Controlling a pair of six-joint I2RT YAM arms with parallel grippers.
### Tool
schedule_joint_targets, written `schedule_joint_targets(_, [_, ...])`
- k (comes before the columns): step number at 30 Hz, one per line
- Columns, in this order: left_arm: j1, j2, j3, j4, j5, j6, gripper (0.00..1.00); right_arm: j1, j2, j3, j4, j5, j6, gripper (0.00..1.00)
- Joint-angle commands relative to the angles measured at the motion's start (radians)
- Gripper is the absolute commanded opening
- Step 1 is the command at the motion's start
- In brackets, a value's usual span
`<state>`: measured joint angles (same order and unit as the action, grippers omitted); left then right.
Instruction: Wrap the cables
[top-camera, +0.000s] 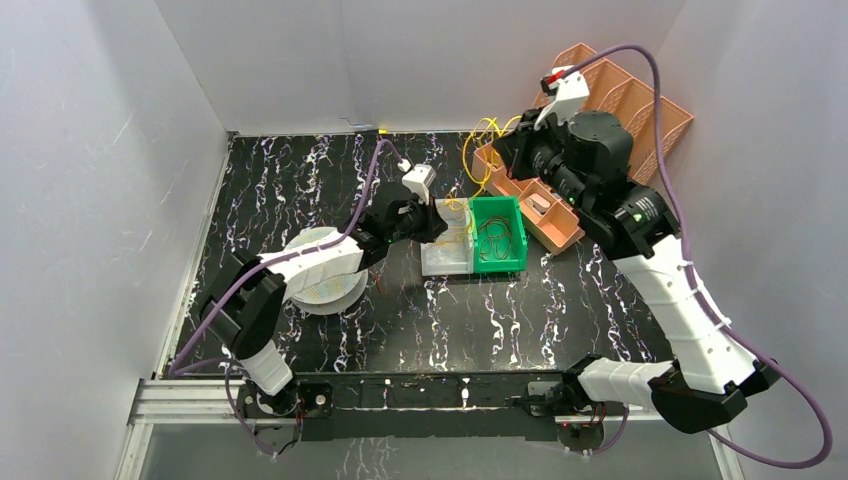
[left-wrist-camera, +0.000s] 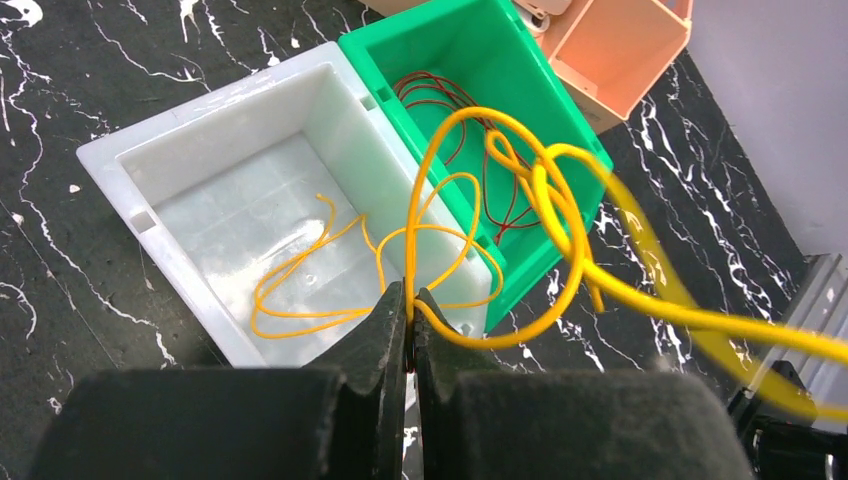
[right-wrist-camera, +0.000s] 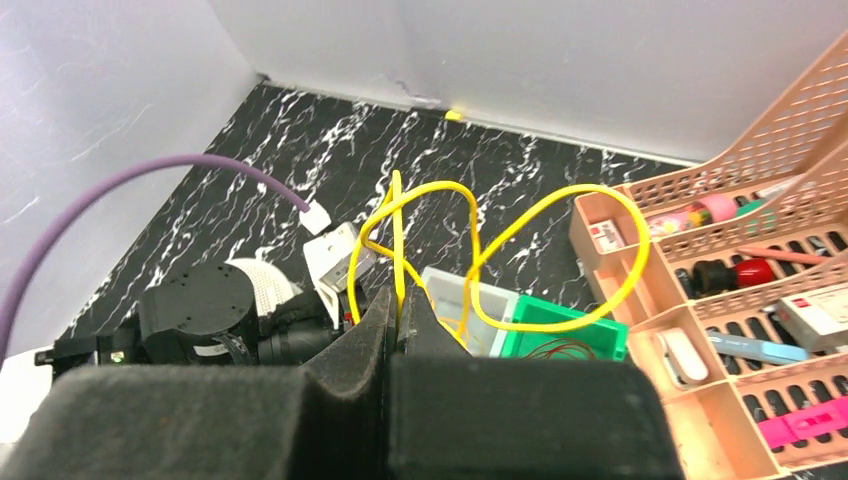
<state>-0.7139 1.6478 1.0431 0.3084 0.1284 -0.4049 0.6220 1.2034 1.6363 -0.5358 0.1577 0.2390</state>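
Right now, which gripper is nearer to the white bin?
Left. The left gripper, shut on a yellow cable, is at the white bin rim; the right gripper is farther, by the orange organizer.

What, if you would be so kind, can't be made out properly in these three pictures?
White spool: top view, the left arm covers most of it.
Yellow cable: left wrist view, its near stretch blurs and leaves the right edge.
Whether the left pincer and right pincer pinch the same cable: loops tangle in every view.
Green bin: right wrist view, the pincer's pads hide its lower part.
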Motion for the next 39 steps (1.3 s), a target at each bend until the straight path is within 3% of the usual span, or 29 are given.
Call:
schedule_joint_targets(1, [-0.002,0.028,0.052,0.009,-0.016,0.005,0.00,-0.001,-0.046,0.086,0.004,0.104,-0.051,0.00])
schedule_joint_targets(27, [-0.002,0.144,0.129,-0.101,-0.093,0.005,0.00,-0.001,-0.180,0.301,0.032,0.405,-0.102,0.00])
schedule_joint_targets(37, [-0.002,0.164,0.139,-0.116,-0.078,0.007,0.00,-0.001,-0.211,0.268,0.040,0.406,-0.081,0.00])
schedule_joint_targets(38, [-0.002,0.166,0.143,-0.122,-0.075,0.008,0.00,-0.001,-0.213,0.258,0.042,0.406,-0.079,0.00])
schedule_joint_targets(39, [-0.002,0.167,0.146,-0.130,-0.075,0.009,0.07,-0.001,-0.214,0.250,0.043,0.405,-0.076,0.00])
